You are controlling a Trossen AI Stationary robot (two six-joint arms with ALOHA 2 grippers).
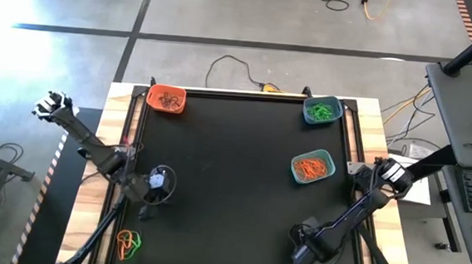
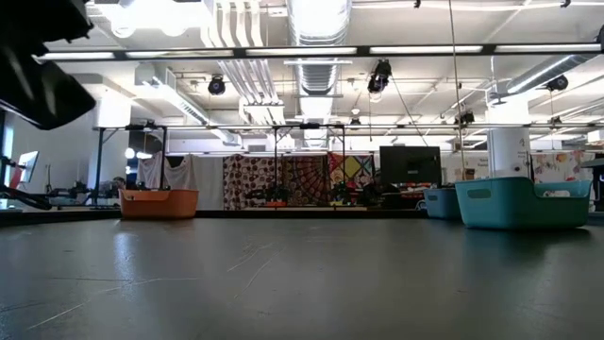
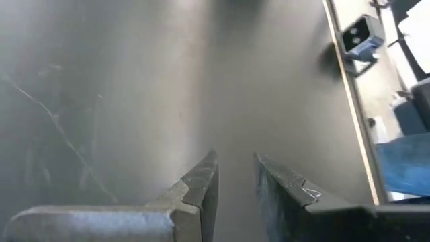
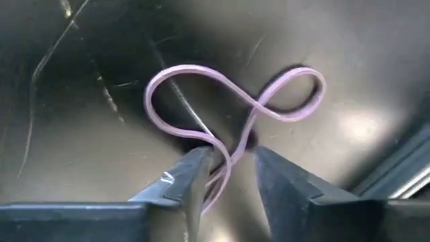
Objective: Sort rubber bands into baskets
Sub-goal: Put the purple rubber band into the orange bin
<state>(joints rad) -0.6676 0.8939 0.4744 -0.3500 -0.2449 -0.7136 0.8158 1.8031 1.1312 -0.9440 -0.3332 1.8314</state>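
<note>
The right pincer (image 4: 228, 165) sits low at the counter's (image 1: 232, 190) near right corner, jaws narrowly parted and straddling one strand of a pale pink rubber band (image 4: 232, 107). The twisted figure-eight lies straight ahead of the fingertips, its long axis crossing them. Whether it is truly pinched is unclear. The left pincer (image 3: 235, 178), slightly parted and empty, waits near the left edge.
</note>
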